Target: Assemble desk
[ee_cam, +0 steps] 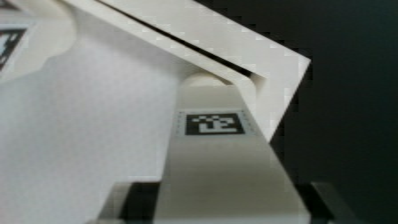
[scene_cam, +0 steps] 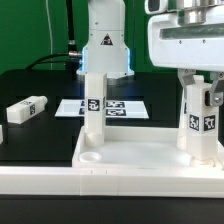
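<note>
The white desk tabletop (scene_cam: 140, 158) lies tray side up at the front of the table. One white tagged leg (scene_cam: 93, 110) stands upright in its corner socket on the exterior view's left. A second leg (scene_cam: 199, 122) stands upright at the corner on the exterior view's right, with my gripper (scene_cam: 199, 88) shut on its upper end. In the wrist view this leg (ee_cam: 221, 140) runs down between my fingers (ee_cam: 148, 200) to the tabletop's rim (ee_cam: 196, 45). I cannot tell whether its foot is fully seated. A third leg (scene_cam: 25, 109) lies loose on the black table at the exterior view's left.
The marker board (scene_cam: 118, 106) lies flat behind the tabletop, in front of the arm's base (scene_cam: 105, 55). A long white rail (scene_cam: 50, 181) runs along the front edge, against the tabletop.
</note>
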`<state>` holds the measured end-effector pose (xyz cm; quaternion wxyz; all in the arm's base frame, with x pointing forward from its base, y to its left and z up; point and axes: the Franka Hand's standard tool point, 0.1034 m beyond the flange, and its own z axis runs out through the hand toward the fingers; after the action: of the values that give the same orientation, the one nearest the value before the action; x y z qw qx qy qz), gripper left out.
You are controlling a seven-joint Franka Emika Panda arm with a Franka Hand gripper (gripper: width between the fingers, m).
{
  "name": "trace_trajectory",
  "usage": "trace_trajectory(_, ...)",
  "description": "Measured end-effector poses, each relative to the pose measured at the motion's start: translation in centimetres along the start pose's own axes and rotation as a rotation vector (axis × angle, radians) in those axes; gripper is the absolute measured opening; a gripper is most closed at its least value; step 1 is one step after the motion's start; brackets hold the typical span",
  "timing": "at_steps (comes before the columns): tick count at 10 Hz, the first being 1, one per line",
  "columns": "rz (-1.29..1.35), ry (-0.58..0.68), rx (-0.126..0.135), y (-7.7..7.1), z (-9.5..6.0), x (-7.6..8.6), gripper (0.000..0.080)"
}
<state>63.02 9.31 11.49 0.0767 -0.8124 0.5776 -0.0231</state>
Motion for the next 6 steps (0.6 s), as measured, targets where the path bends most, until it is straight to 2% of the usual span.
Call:
trace_trajectory(3, 0.203, -0.008, 0.004, -0.04, 0.05, -0.09, 0.029)
trace_trajectory(4, 0.232, -0.009, 0.003, -0.03, 0.08, -0.12, 0.0383)
trace_trajectory(5, 0.215, -0.008, 0.003, -0.01, 0.1, -0.12, 0.0383)
trace_trajectory(6, 0.184, -0.01, -0.001, 0.03, 0.12, -0.14, 0.0548)
